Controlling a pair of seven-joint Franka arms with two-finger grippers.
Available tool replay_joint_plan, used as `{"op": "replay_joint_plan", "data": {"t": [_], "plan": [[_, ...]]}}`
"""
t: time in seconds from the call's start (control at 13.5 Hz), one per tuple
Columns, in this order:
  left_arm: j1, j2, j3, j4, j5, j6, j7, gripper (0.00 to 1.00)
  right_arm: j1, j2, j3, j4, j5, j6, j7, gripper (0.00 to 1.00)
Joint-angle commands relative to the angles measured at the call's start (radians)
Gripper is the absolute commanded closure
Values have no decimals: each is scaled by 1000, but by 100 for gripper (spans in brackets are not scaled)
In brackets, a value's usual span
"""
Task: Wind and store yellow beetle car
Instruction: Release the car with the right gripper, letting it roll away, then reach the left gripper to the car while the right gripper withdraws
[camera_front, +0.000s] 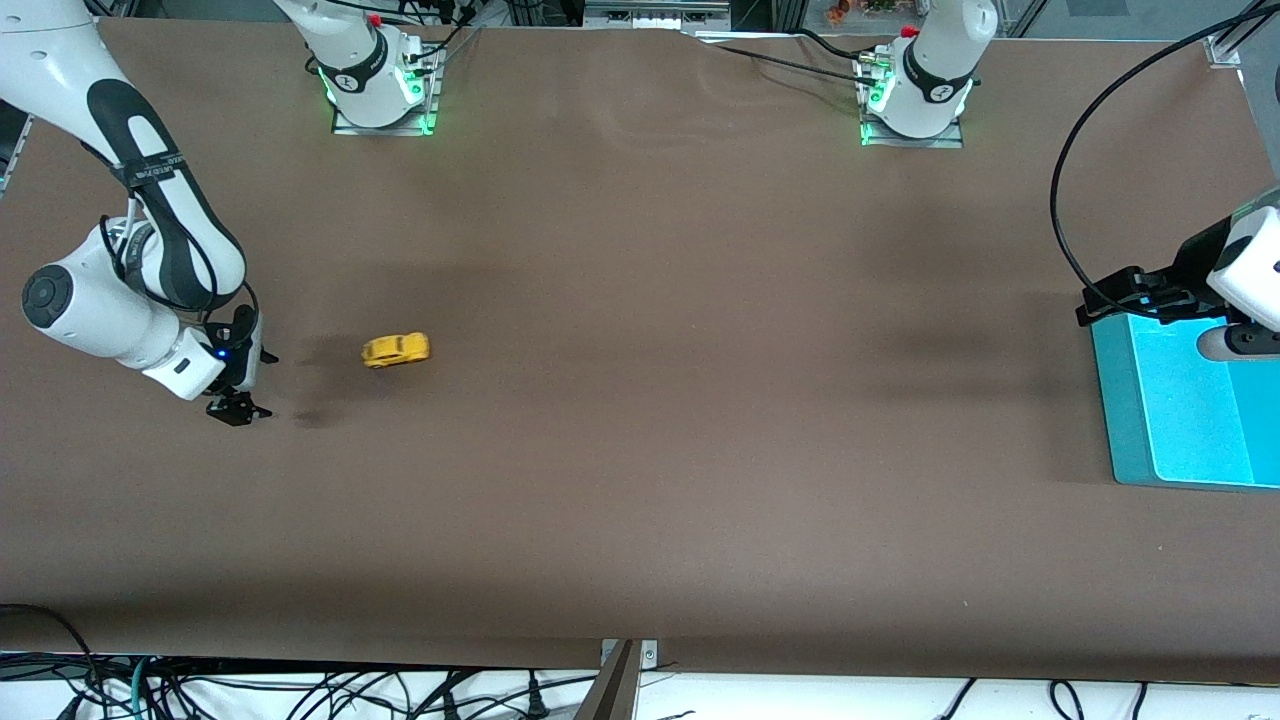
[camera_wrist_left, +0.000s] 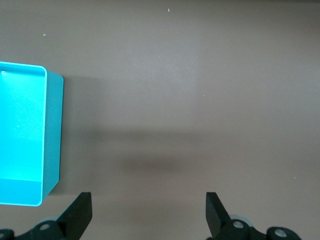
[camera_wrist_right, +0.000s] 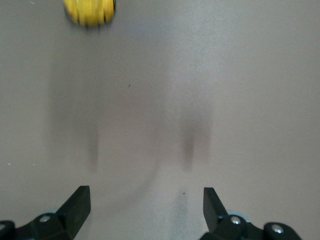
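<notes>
The right gripper (camera_front: 240, 385) hangs low over the table (camera_front: 640, 450) at the right arm's end, fingers spread, holding nothing. The yellow beetle car (camera_front: 396, 349) stands on the table beside it, apart, toward the middle. The left gripper (camera_front: 1135, 298) waits with fingers spread high above the table, beside the teal bin (camera_front: 1125, 420).

Risk: the car is tiny and free-rolling; an off-centre closure could push it away.

The front view and the left wrist view show the bin's interior (camera_wrist_left: 20, 125), which looks empty.

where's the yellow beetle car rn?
Front view: yellow beetle car sits on the table toward the right arm's end, beside the open right tool, untouched.
</notes>
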Motion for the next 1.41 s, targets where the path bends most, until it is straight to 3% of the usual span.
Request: {"op": "replay_joint_plan", "data": {"t": [0.0, 1.04, 1.34], "plan": [[10, 10, -3, 24, -28, -6, 21, 0, 0, 4, 7, 38, 11, -58, 18, 0], [9, 30, -5, 24, -28, -6, 21, 0, 33, -36, 7, 80, 0, -150, 87, 0], [-11, 44, -24, 19, -25, -26, 45, 0, 77, -47, 6, 153, -21, -248, 176, 0]]}}
